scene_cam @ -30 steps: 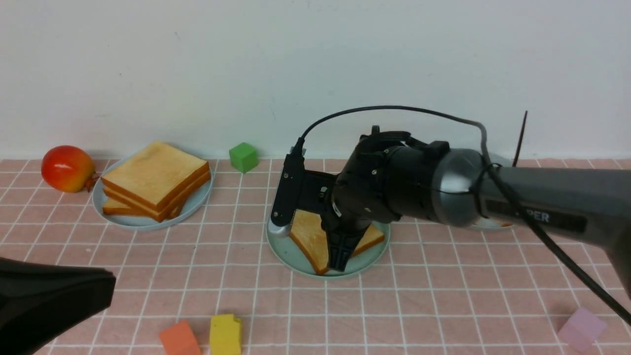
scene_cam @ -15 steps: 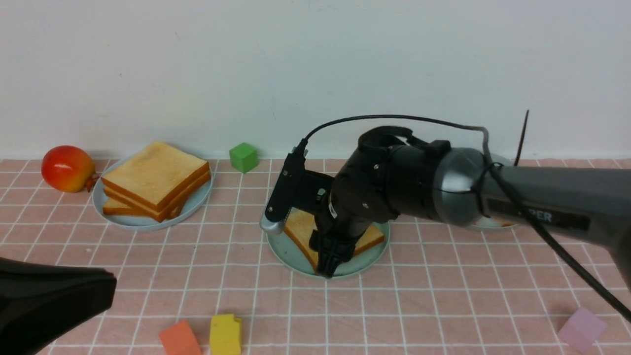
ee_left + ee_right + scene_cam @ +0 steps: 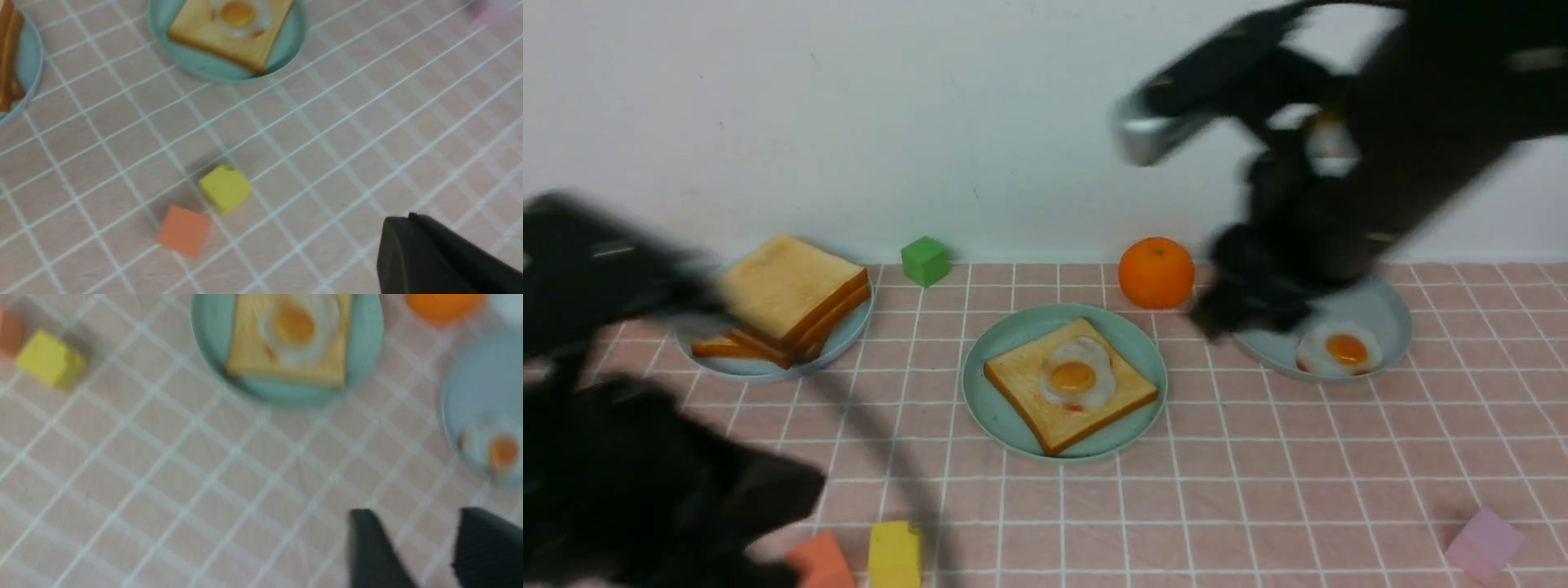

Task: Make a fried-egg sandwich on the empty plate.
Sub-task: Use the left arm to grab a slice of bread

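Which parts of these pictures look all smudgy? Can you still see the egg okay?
Front view: the left arm and right arm are smeared dark streaks, but the egg on its toast is sharp. Right wrist view: everything is soft, even the yellow block. Left wrist view: clearer, only slightly fuzzy.
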{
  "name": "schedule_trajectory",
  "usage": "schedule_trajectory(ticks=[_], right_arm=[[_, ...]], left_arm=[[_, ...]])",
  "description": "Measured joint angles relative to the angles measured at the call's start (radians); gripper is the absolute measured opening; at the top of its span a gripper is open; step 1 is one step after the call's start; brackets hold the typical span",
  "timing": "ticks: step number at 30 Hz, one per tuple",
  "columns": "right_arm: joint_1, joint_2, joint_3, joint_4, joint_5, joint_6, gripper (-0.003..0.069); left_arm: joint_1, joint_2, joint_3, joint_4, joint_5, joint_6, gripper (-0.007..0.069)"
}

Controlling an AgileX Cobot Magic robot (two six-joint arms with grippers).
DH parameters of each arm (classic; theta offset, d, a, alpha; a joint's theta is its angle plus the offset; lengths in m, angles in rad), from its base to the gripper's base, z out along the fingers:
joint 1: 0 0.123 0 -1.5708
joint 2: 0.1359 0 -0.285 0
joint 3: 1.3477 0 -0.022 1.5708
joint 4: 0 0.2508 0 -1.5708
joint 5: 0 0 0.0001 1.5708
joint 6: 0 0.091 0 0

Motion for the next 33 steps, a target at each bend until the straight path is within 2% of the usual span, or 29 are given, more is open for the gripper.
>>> schedule_trajectory(ticks=[1,5,14,22,27,29,33], right_arm=[[0.000,-0.051,0.044,0.001,0.018,0.023,0.0168],[0.000,-0.214,0.205,0.003,0.028,0.091,0.0001],[0.000,-0.538,0.515,0.003,-0.071,0.171,0.0001],[0.000,-0.708,0.616,0.003,-0.125,0.176,0.0005],[0.000,-0.771,0.624,0.003,-0.130,0.176,0.0006],[0.000,-0.778,0.624,0.003,-0.131,0.176,0.0008],[0.000,-0.778,0.624,0.015,-0.131,0.176,0.0008]], left_arm=[[0.011,0.075,-0.029,0.022,0.017,-0.004,-0.0013],[0.117,0.241,-0.115,0.012,0.046,0.004,-0.0013],[0.431,0.552,-0.345,-0.143,0.084,0.184,-0.0013],[0.539,0.842,-0.602,-0.134,0.120,0.209,0.0007],[0.543,0.987,-0.721,-0.029,0.082,0.213,0.0175],[0.543,1.025,-0.742,0.016,0.028,0.213,0.0270],[0.543,1.080,-0.745,0.094,-0.042,0.213,0.0360]])
